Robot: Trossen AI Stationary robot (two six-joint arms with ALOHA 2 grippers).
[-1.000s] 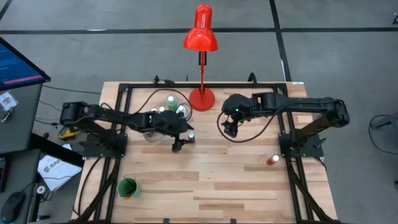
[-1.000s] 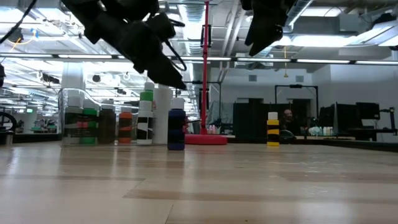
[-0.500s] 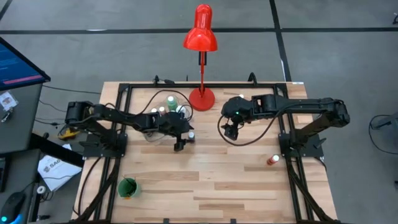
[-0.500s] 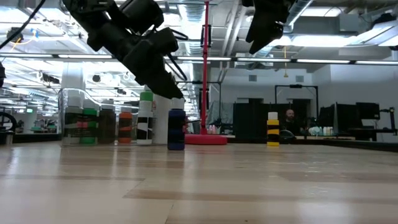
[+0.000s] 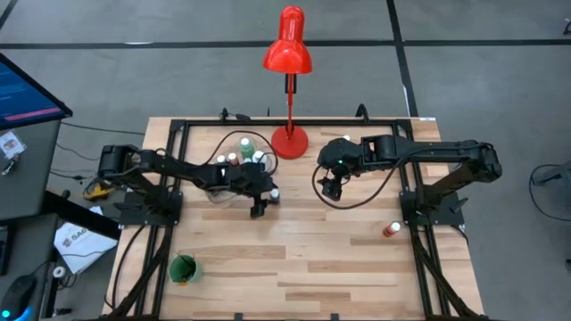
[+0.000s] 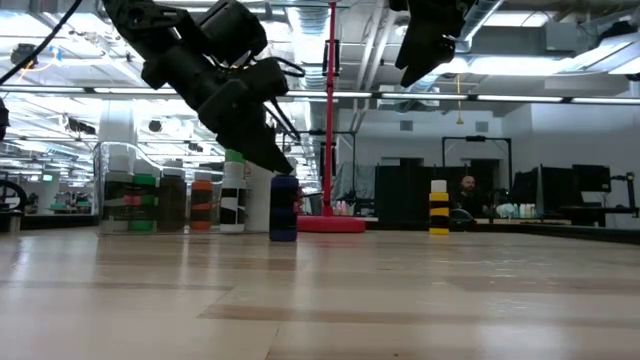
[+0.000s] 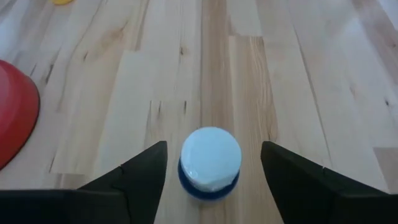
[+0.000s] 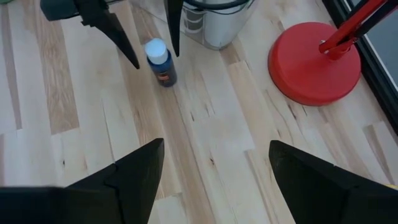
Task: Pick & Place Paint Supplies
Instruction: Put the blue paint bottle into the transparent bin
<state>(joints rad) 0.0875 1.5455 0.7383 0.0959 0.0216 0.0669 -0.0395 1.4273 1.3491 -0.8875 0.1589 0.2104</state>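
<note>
Blue paint bottle (image 7: 210, 163), upright on the table (image 5: 312, 259) near the red lamp base (image 5: 290, 141), now sits between the lowered left gripper's (image 7: 211, 177) spread fingers, so grasping appears imminent.

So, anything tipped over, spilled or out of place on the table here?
Nothing tipped or spilled. The blue bottle stands upright between the open fingers of the left tool. One small red-orange bottle sits alone near the right arm's base, apart from the bottle cluster. The right tool hangs open above the table.
</note>
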